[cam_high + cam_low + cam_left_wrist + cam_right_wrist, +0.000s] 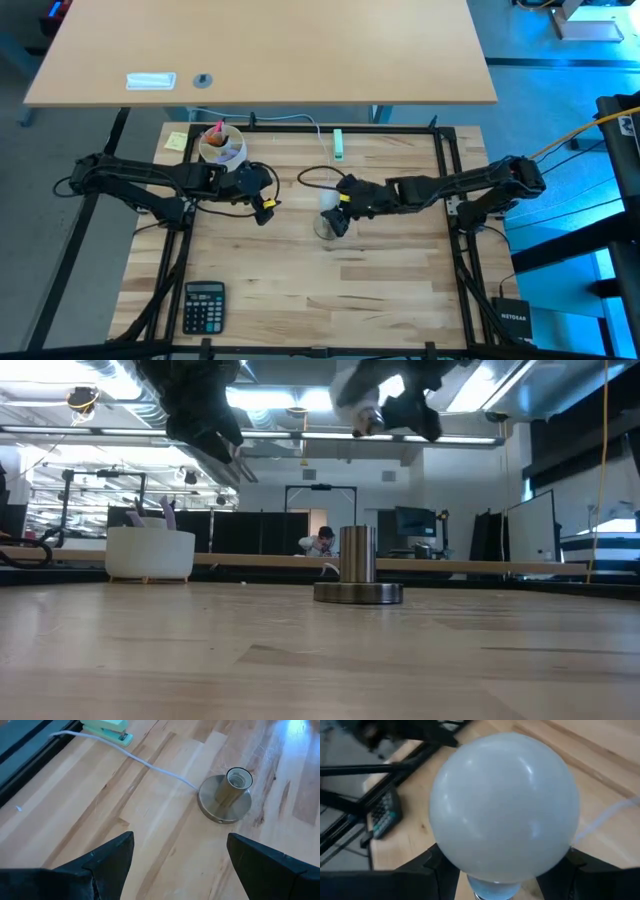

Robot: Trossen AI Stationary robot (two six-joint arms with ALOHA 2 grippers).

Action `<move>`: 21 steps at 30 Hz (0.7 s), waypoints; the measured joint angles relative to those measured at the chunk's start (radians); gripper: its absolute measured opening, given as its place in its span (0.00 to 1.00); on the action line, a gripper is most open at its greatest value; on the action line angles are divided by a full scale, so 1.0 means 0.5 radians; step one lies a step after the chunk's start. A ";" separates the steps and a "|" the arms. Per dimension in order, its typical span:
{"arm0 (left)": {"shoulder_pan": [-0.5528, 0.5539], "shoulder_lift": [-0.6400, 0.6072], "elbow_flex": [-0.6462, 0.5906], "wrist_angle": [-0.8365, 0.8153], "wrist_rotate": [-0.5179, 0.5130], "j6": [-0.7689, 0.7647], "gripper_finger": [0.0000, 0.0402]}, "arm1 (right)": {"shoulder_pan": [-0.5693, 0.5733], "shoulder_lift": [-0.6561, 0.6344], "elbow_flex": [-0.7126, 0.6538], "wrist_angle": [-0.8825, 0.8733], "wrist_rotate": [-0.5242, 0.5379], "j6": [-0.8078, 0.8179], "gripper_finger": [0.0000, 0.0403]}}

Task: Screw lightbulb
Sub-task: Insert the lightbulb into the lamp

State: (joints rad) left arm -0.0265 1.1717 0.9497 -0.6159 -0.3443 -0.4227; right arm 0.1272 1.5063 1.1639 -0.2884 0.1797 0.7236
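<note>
Lightbulb (330,199) in right tool (337,201), above socket (330,226); calculator (203,306) front-left.

You are seeing the lightbulb (504,800) filling the right wrist view, its screw base running off the edge at six o'clock. In the low view both arms are being cut off at twelve o'clock, and a person (322,543) behind the socket (358,570) is looking too small to make out.

Bright overhead light, blurred arms.

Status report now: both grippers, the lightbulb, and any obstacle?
Right gripper shut on lightbulb, above the socket. Left gripper open, empty, waiting to the side. Socket mouth clear; cord trails away.
</note>
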 joint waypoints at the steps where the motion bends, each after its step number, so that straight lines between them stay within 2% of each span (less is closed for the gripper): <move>1: 0.000 0.000 0.000 0.002 0.000 -0.035 0.77 | -0.008 0.000 -0.003 0.016 -0.028 -0.053 0.53; 4: 0.000 0.000 0.000 -0.006 0.002 -0.109 0.77 | -0.008 0.000 -0.015 0.014 -0.094 -0.203 0.53; 8: -0.016 0.000 0.000 -0.053 0.125 -0.225 0.77 | -0.008 -0.015 -0.112 0.006 -0.228 -0.359 0.53; 12: -0.043 0.000 0.000 -0.129 0.174 -0.453 0.77 | -0.011 -0.074 -0.269 0.178 -0.305 -0.494 0.53; 17: -0.053 0.015 0.001 -0.104 0.175 -0.683 0.77 | -0.116 -0.156 -0.570 0.633 -0.520 -0.576 0.53; 21: -0.053 0.039 0.001 -0.109 0.173 -0.934 0.77 | -0.251 -0.176 -0.815 1.085 -0.834 -0.601 0.53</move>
State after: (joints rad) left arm -0.0528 1.1911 0.9501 -0.6704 -0.2577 -0.8899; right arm 0.0019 1.4180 0.7563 0.2542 -0.2372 0.4229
